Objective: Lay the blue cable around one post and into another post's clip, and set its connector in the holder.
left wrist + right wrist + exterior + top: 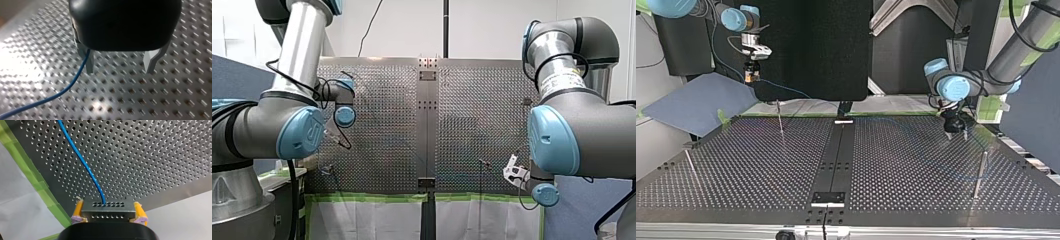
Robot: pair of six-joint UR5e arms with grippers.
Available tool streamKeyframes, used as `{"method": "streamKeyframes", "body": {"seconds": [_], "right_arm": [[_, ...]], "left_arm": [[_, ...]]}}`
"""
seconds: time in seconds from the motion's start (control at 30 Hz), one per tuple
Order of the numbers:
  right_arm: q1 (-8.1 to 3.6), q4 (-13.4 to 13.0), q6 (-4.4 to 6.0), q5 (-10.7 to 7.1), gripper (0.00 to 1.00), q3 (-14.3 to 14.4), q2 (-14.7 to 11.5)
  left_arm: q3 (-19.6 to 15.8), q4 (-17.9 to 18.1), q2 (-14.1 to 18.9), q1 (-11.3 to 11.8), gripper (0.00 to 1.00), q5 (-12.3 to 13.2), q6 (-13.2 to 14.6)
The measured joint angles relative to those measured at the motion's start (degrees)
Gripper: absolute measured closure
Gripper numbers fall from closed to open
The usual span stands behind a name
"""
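Right wrist view first: the connector (107,210) is clamped between the yellow pads of my right pincer (108,207), and the blue cable (82,162) runs out of it, far ahead over the perforated bench (150,157). It's held high at the top view's far left, I'd say to keep the line free for routing. My left pincer (120,65) hovers low with its metal fingers apart; the cable slips past one finger unpinched, probably being guided. The post (980,172) stands near it. Whether the cable rounds it, I can't tell.
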Motion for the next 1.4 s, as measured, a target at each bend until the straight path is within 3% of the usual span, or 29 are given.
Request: {"method": "streamKeyframes", "body": {"seconds": [0.5, 0.7, 0.9, 1.1, 1.4], "right_arm": [[1.11, 0.06, 0.87, -0.61, 1.00, 0.00, 0.01], [1.47, -0.14, 1.23, -0.83, 1.00, -0.02, 0.01], [1.63, -0.20, 1.49, -1.05, 1.00, -0.02, 0.01], [1.32, -0.20, 1.47, -1.15, 1.00, -0.02, 0.01], [1.30, -0.20, 1.36, -1.16, 1.00, -0.03, 0.01]], "left_arm": [[0.90, -2.55, -1.37, -1.13, 0.00, -3.82, 8.82], [1.95, -4.30, -4.11, -1.96, 0.00, -3.30, 12.46], [2.48, -3.14, -7.38, -2.73, 0.00, -2.14, 15.92], [2.59, -2.83, -8.30, -2.59, 0.00, -2.36, 19.55], [2.64, -5.46, -8.36, -2.11, 0.00, -6.62, 24.94]]}}
